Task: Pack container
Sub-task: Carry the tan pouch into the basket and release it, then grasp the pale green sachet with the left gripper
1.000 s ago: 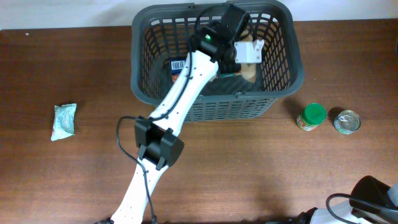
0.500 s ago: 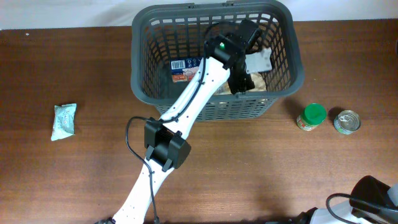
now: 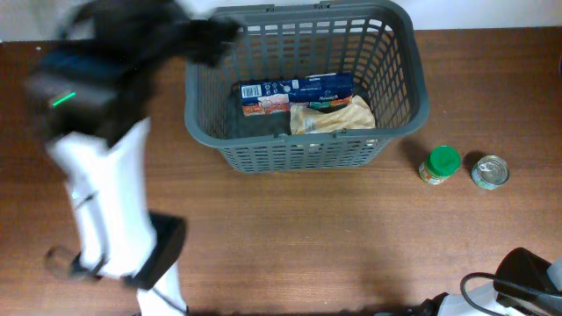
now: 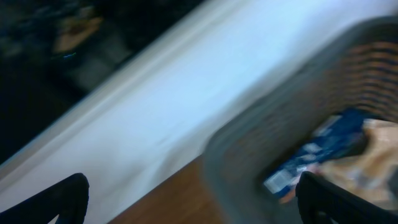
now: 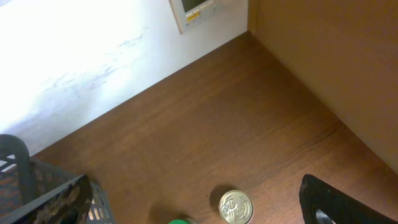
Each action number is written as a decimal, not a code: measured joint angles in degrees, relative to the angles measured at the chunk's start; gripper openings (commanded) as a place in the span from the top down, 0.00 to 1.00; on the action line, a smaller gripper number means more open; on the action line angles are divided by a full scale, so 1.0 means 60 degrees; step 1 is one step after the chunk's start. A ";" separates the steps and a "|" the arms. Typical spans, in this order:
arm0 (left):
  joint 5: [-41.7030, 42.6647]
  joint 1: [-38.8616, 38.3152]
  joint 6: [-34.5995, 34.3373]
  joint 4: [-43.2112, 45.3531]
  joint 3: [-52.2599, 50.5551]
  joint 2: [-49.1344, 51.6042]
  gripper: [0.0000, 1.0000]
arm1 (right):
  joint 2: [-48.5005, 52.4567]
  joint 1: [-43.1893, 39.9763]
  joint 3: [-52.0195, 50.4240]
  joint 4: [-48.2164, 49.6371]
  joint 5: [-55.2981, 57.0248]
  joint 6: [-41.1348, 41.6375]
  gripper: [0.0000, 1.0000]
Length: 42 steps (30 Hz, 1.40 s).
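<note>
1. Overhead: the basket [image 3: 299, 156] sits upright at the upper middle of the table [image 3: 307, 237]. Its mouth faces up and its long axis runs left to right across the frame.
2. A blue box [image 3: 294, 93] lies in it along that same axis. A tan bag [image 3: 334, 118] is pressed against the box's lower right.
3. Right of the basket, apart from it, a green-lidded jar [image 3: 439, 164] and a tin can [image 3: 489, 171] stand side by side. The left arm [image 3: 110, 167] is a blur at the upper left.
4. Left wrist: the view is smeared. The left gripper [image 4: 194, 202] shows its fingers [image 4: 68, 198] spread to the two lower corners, with nothing between them. The basket fills the right side of the frame, and the box and bag show through its open top.
5. Right wrist: one corner of the basket is at the lower left, with the can at the bottom middle. Both fingers of the right gripper [image 5: 336, 202] show, spread to the two lower corners.
</note>
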 measured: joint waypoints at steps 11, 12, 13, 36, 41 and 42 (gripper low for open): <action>0.0390 0.5293 -0.0962 0.0321 -0.7734 -0.1665 0.01 | 0.0000 -0.0004 -0.0004 -0.0004 0.0000 -0.0007 0.01; 0.0470 0.5584 -0.1027 0.0696 -0.8553 -0.1526 0.01 | 0.0000 0.0000 -0.0004 0.0004 0.0000 -0.0004 0.01; 0.0528 0.5854 -0.1078 0.1049 -0.9329 -0.1333 0.01 | 0.0000 -0.0004 -0.0004 0.0000 0.0000 -0.0004 0.01; -0.0025 0.7501 -0.0965 0.3789 -1.2032 0.2663 0.43 | 0.0000 -0.0004 -0.0004 -0.0004 0.0004 -0.0007 0.01; -0.0036 0.7519 -0.0911 0.3687 -1.2014 0.2674 0.98 | 0.0000 -0.0004 -0.0004 0.0000 0.0000 -0.0007 0.01; -0.0018 0.7504 -0.0903 0.3530 -1.1916 0.2670 0.98 | 0.0000 -0.0004 -0.0004 0.0000 0.0000 -0.0011 0.01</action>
